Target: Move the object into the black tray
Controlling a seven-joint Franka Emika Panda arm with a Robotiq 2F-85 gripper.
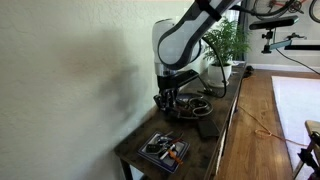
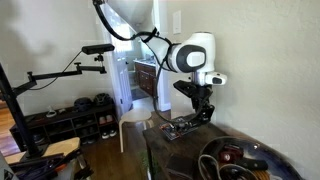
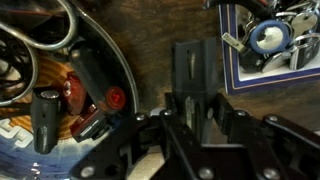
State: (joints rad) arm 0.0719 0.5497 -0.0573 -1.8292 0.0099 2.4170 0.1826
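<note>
Closest to the wrist camera is the hand (image 3: pixel 194 112), coming up from the bottom of the frame. Its two fingers are partly open, with something held between them. Under it is the brown wooden worktop (image 3: pixel 150 40).

At the upper right of the wrist view sits the black tray (image 3: pixel 232 60). It has small things in it, and one is round, white and blue (image 3: pixel 268 37). On the left is a big round dish (image 3: pixel 133 80). A red thing (image 3: pixel 115 98) and a black handle (image 3: pixel 45 120) lie inside it.

In an exterior view, the tray (image 1: pixel 165 150) is at the bottom middle, at the near end of the worktop (image 1: pixel 200 150). The hand (image 1: pixel 170 100) hangs further back, just beside the dish (image 1: pixel 200 100). A flat black thing (image 1: pixel 207 128) lies between the dish and the tray. A green plant (image 1: pixel 222 45) stands at the far end.

In an exterior view from the opposite end, the hand (image 2: pixel 200 110) points down just above the tray (image 2: pixel 185 128), and the dish (image 2: pixel 250 160) fills the lower right corner.
</note>
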